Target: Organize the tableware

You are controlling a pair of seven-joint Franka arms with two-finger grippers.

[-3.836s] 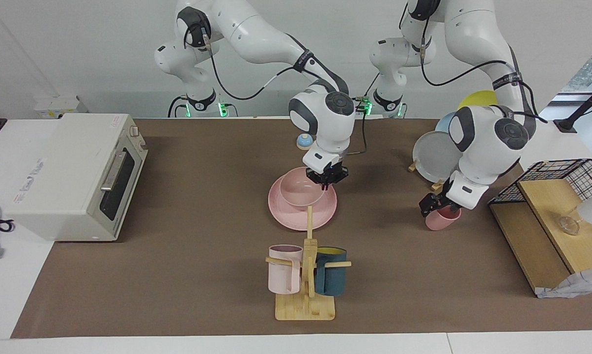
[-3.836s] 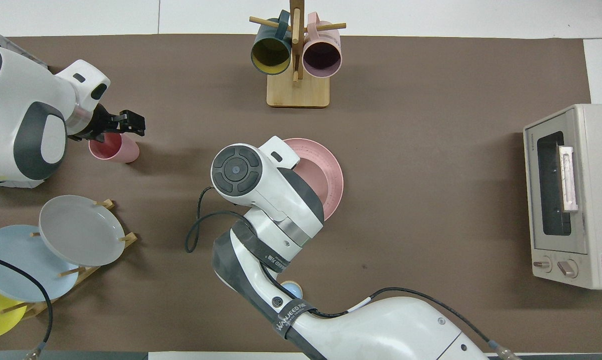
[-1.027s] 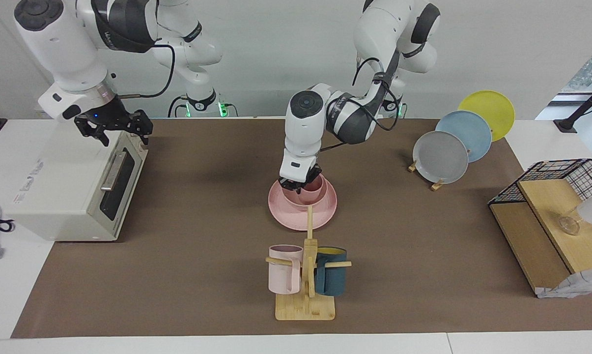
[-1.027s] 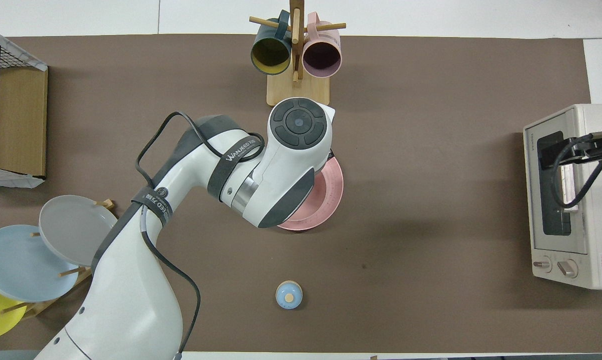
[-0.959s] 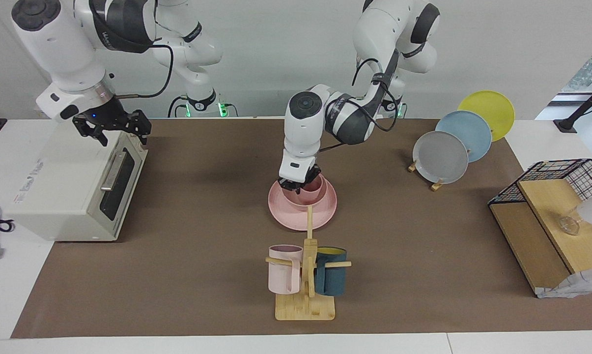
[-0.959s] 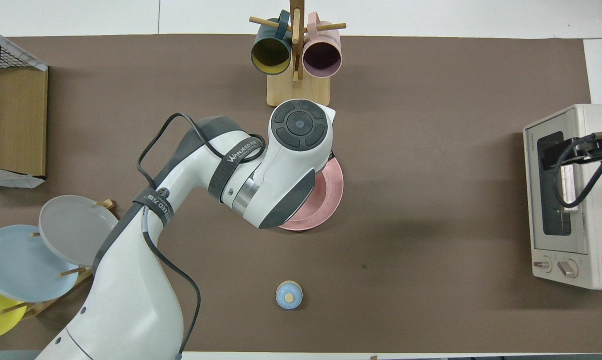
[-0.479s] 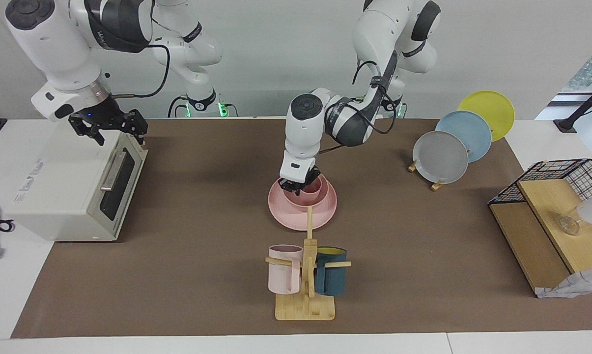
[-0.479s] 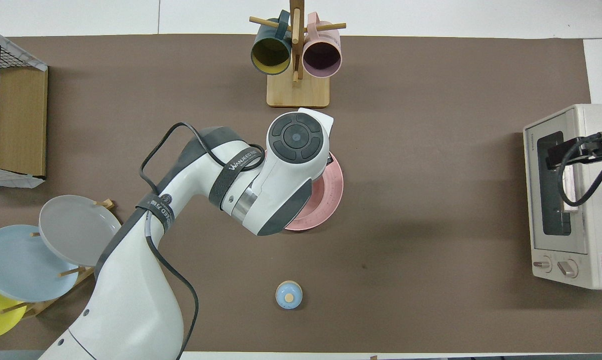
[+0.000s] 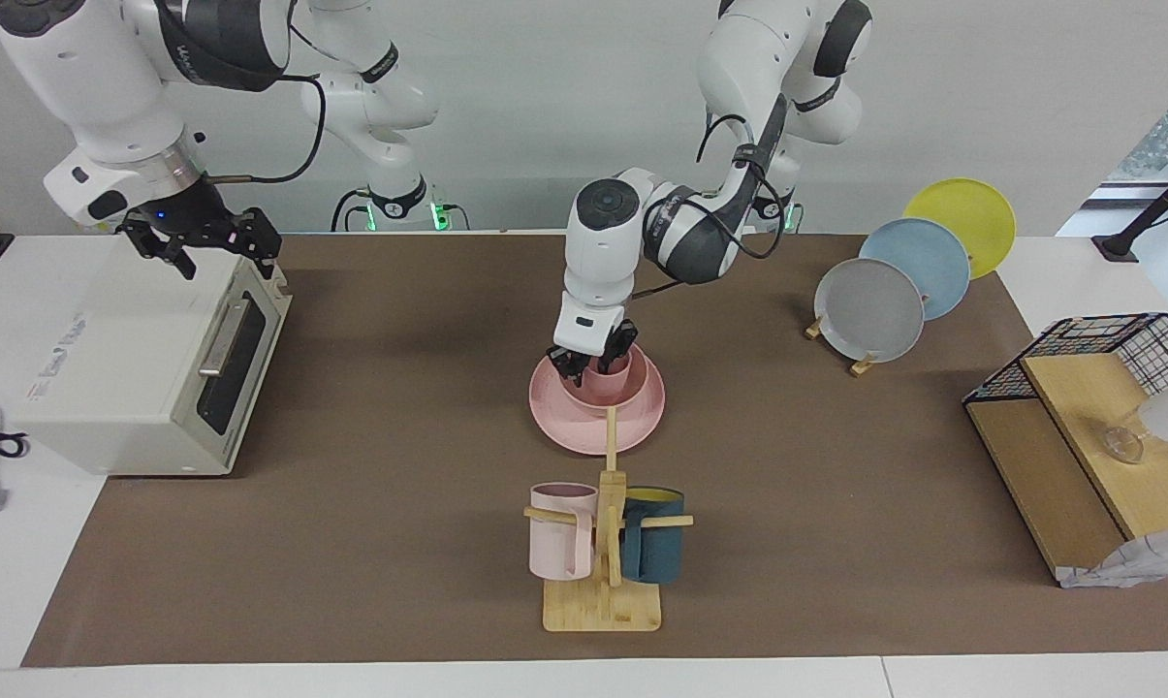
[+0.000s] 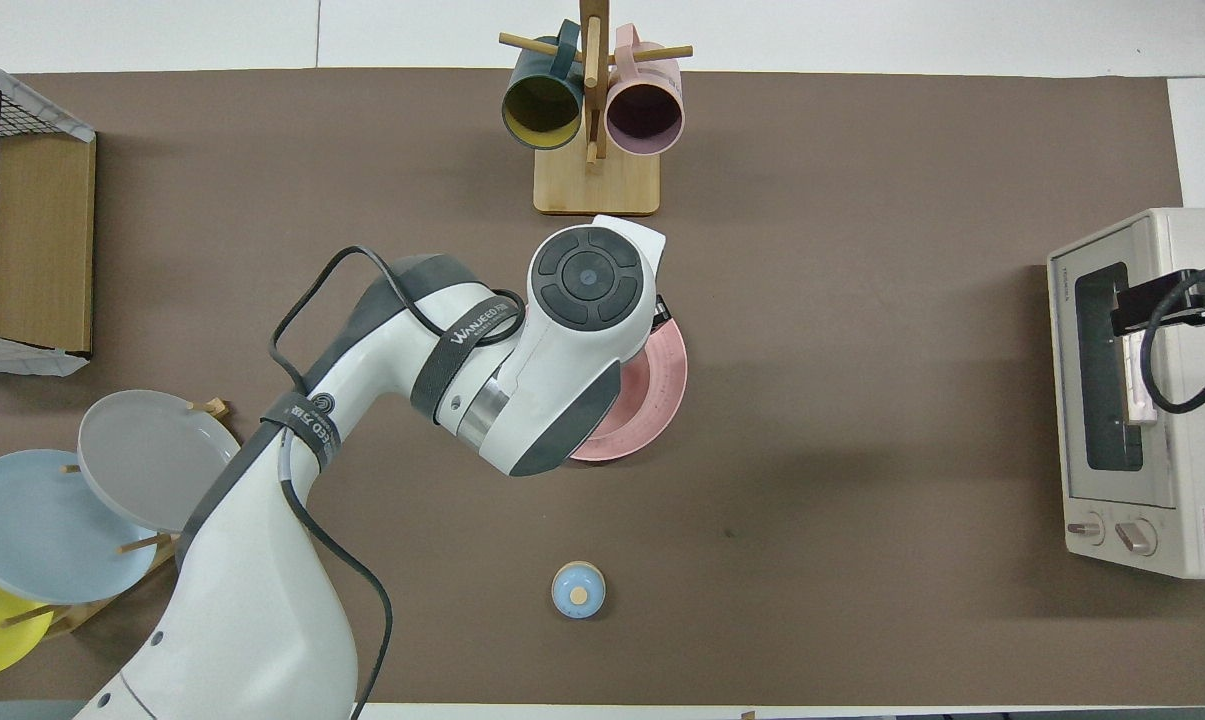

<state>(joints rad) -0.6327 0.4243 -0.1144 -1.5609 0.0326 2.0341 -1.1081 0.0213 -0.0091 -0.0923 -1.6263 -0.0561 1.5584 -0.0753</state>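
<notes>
The salmon-pink plate lies mid-table, with the pink bowl on it and the small pink cup standing upright in the bowl. My left gripper hangs just over the bowl with its fingers spread, right at the cup's rim. In the overhead view the left arm covers the bowl and cup, and only part of the plate shows. My right gripper is open and empty, up over the toaster oven; it also shows in the overhead view.
A mug tree with a pale-pink and a teal mug stands farther from the robots than the plate. A rack of grey, blue and yellow plates and a wire basket shelf are at the left arm's end. A small blue knob lies near the robots.
My left gripper set the cup down into the bowl, and its fingers have spread. My right gripper drifted up and outward over the oven.
</notes>
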